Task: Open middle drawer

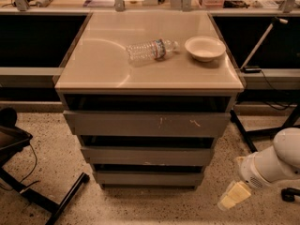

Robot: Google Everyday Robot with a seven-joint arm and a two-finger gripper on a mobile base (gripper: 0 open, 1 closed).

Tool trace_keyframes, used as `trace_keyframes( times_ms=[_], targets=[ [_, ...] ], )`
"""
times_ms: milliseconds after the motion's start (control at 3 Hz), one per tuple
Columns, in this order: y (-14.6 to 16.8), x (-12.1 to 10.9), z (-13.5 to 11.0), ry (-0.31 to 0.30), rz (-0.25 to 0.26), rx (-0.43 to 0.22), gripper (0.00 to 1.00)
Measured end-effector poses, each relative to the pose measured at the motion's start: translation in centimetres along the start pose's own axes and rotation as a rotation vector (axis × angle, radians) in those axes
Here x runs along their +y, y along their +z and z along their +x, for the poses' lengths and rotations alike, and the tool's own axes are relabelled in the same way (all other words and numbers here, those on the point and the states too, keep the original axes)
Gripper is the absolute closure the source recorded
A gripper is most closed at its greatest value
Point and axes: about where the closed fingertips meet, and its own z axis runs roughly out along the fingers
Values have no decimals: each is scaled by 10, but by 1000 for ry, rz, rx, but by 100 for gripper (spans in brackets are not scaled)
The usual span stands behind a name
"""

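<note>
The middle drawer (147, 155) is a plain grey handleless front, between a wider top front with white scratch marks (146, 123) and a narrower bottom front (149, 177). It stands slightly out from the cabinet, with a dark gap above it. My gripper (232, 196) is low at the lower right, over the speckled floor, to the right of the bottom front and apart from all drawers. It holds nothing. The white arm (274, 161) runs up to the right edge.
On the beige cabinet top (93, 60) lie a clear plastic bottle (151, 50) and a white bowl (205, 48). A black stand (28, 182) is at the lower left. Black legs and cables (262, 130) stand at the right.
</note>
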Motion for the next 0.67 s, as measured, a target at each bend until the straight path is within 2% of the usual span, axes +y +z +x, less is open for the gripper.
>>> trace_keyframes(
  times_ms=[333,667],
  targets=[
    [21,-8,-4,-62,-24,-53,0],
    [55,-15,-37,-207,-124,-188,0]
  ],
)
